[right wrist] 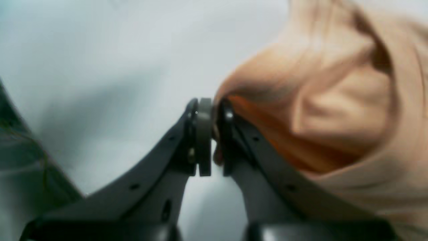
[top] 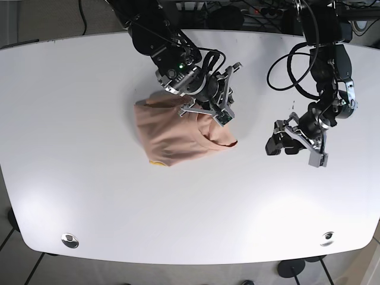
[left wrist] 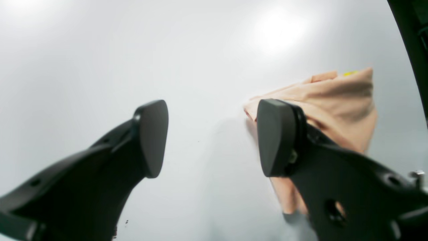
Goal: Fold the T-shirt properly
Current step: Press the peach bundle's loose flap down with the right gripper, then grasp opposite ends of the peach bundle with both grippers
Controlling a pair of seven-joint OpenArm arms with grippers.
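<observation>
A peach T-shirt (top: 172, 135) lies bunched and partly folded on the white table (top: 89, 196), left of centre. My right gripper (right wrist: 210, 115) is shut on a fold of the shirt (right wrist: 334, 110) and holds that edge lifted; in the base view it sits over the shirt's upper right part (top: 211, 110). My left gripper (left wrist: 212, 137) is open and empty, hovering above bare table with the shirt (left wrist: 337, 100) behind its right finger; in the base view it is to the right of the shirt (top: 282, 139), apart from it.
Black cables (top: 291, 65) loop over the table's far right. Two round metal fittings (top: 70, 240) sit near the front edge, the other at the right (top: 326, 238). The dark area beyond the table's edge shows at the right edge of the left wrist view.
</observation>
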